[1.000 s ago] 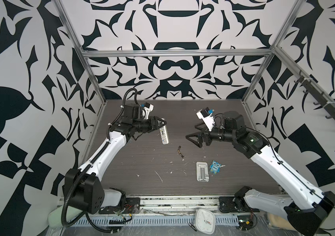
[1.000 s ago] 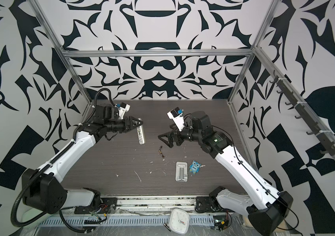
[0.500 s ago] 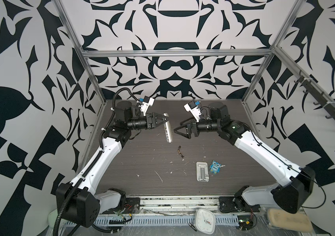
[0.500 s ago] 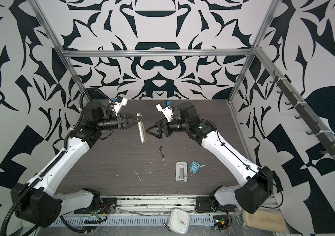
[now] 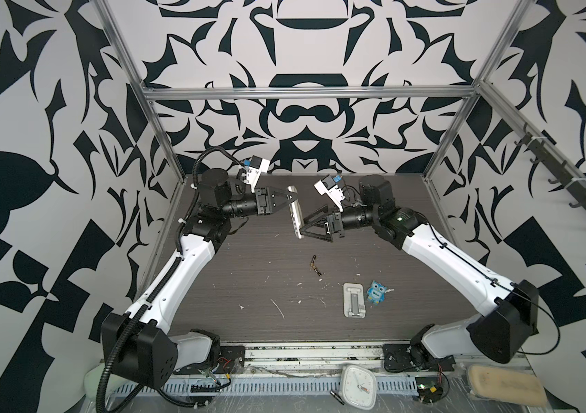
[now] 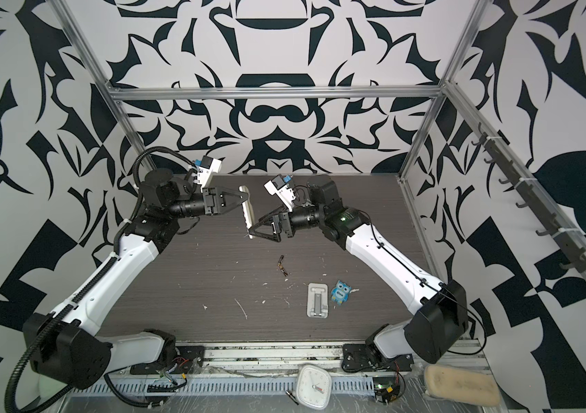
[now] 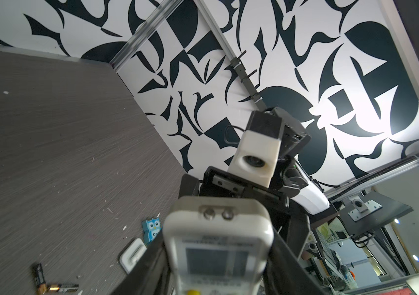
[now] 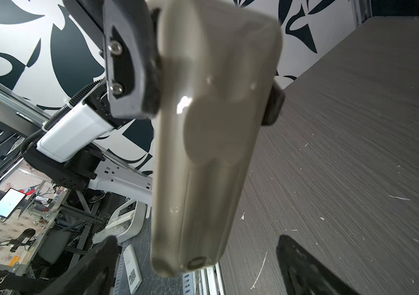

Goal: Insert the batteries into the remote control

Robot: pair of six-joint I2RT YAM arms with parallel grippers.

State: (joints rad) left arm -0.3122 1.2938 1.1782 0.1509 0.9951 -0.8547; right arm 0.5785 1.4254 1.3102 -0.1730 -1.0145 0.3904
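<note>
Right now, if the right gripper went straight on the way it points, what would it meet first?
The remote control, held in the air by the left gripper. Its beige back sits just ahead of the right gripper, whose jaws stand open; the exact gap is hard to judge.

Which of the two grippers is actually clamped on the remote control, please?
The left gripper: its jaws are shut on the remote control, holding it in the air. The right gripper only stands wide open around its other end.

Enclosing dark wood-grain tabletop (image 5: 248, 271) within black-and-white patterned walls (image 5: 302, 46); bracing corners with aluminium rails (image 5: 305, 93); mounting hook bar (image 5: 570, 181) along one side wall.
</note>
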